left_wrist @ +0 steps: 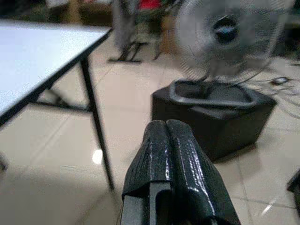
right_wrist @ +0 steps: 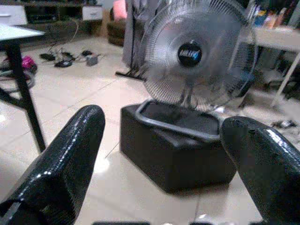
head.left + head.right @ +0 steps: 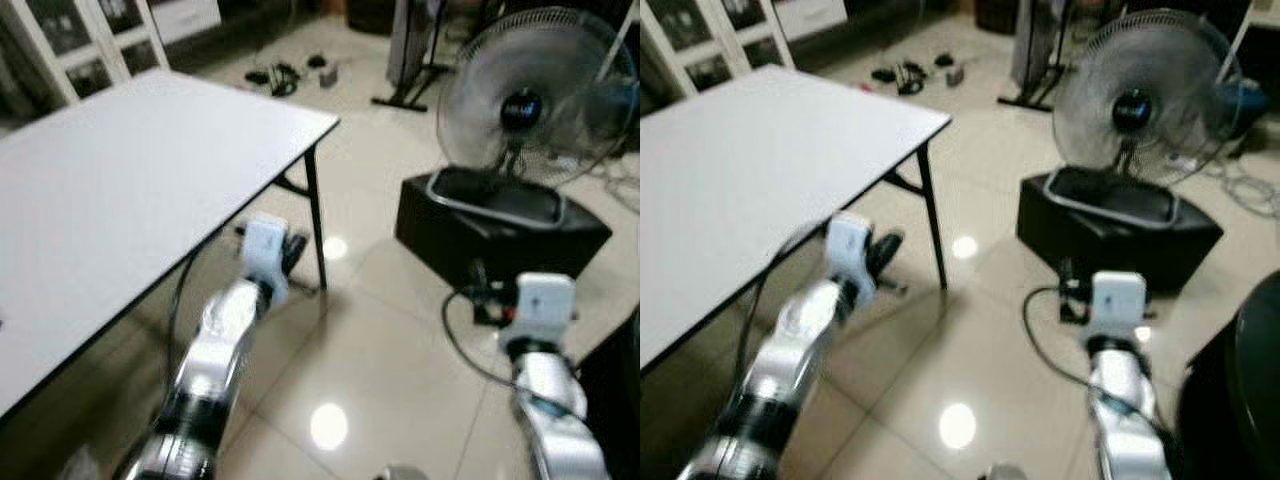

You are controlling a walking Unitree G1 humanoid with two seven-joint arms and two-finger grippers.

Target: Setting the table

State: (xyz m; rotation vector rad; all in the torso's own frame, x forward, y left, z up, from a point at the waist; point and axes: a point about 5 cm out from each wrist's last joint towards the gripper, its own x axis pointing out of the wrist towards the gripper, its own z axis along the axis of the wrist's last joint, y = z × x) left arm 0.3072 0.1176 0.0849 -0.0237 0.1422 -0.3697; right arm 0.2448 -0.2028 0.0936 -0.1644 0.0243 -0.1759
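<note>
- A white table (image 3: pixel 130 190) with thin black legs (image 3: pixel 316 215) fills the robot's left side of the head views; its surface is bare
- Just past the table's near corner, towards the robot's right, a black box (image 3: pixel 500 235) sits on the pale glossy tiled floor (image 3: pixel 370 340)
- A round fan (image 3: pixel 530 95) stands on top of that box, its grille facing the robot
- The left gripper (image 1: pixel 166 140) is held out low, just off the table's front edge and slightly above the level of its top; its two black fingers (image 1: pixel 185 159) are pressed together with nothing between them
- The right gripper (image 2: pixel 164 154) is raised in front of the box, on the far side from the table; its fingers (image 2: pixel 70 154) stand wide apart and hold nothing
- A black cable (image 3: pixel 465 350) loops in the air from the right gripper back to its own arm
- Beyond the table's far corner, small dark things and cords (image 3: pixel 285 75) lie scattered on the floor, too blurred to tell apart
- Behind the table's far end stands a white cabinet with glass panes (image 3: pixel 85 40)
</note>
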